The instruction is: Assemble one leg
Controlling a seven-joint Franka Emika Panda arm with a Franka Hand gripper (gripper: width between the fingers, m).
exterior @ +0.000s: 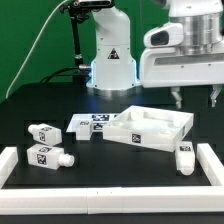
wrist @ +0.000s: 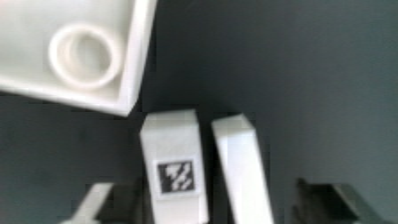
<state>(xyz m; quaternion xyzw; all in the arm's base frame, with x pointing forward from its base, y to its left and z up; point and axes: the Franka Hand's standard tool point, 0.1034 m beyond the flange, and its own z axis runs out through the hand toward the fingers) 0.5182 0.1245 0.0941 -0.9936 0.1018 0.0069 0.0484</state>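
Note:
My gripper [exterior: 195, 98] hangs open and empty, well above the table at the exterior view's right. Below it, one leg [exterior: 185, 157], a small white peg, lies on the black table near the right rail. In the wrist view that leg [wrist: 178, 165] shows a black-and-white tag and lies between my open gripper's [wrist: 217, 207] two dark fingers [wrist: 338, 200], far beneath them. Three more legs lie at the exterior view's left and middle: one [exterior: 40, 133], another [exterior: 47, 156] and a third [exterior: 85, 127].
The large white tray-like panel [exterior: 150, 127] lies mid-table; its corner hole shows in the wrist view [wrist: 80, 55]. A white rail [exterior: 210, 165] borders the table's right, left and front; it runs beside the leg in the wrist view [wrist: 242, 170]. The robot base [exterior: 110, 60] stands behind.

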